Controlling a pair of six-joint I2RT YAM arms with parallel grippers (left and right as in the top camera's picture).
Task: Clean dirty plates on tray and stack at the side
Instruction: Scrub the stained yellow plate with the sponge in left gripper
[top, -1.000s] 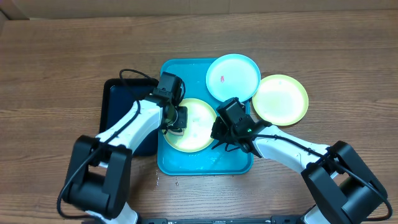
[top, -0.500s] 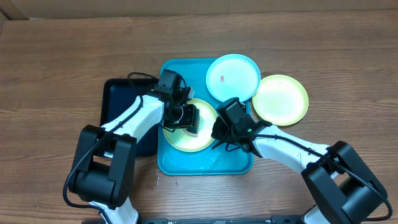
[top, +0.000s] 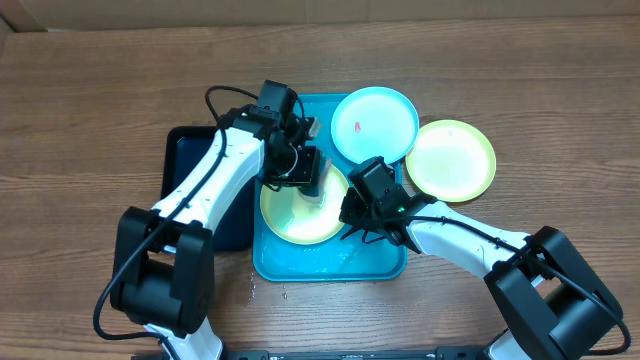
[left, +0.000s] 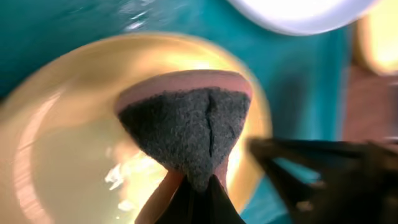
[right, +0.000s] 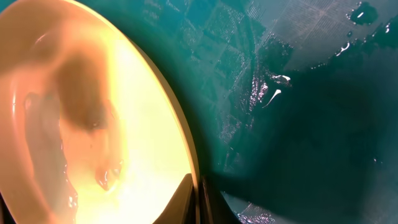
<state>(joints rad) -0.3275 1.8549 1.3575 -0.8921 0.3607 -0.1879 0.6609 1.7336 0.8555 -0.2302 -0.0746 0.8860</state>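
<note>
A yellow-green plate (top: 300, 212) lies in the blue tray (top: 375, 262) at mid-frame, toward the tray's left side, its centre wet and shiny. At the plate's right edge the right gripper (top: 346, 214) has its fingers pressed together on the rim; the right wrist view shows the two tips (right: 189, 190) nipping that rim, with water beads on the tray floor beside it. Over the plate's upper edge the left gripper (top: 303, 172) pinches a sponge (left: 186, 124) by its lower end, pink layer away from the camera and dark scouring face toward it. The sponge is held clear of the plate.

A cyan plate (top: 385, 115) with a small red smear overlaps the tray's upper right corner. Just right of it, touching its edge, another yellow-green plate (top: 452, 160) rests on the table (top: 100, 90). A black tray (top: 190, 165) lies against the blue tray's left side.
</note>
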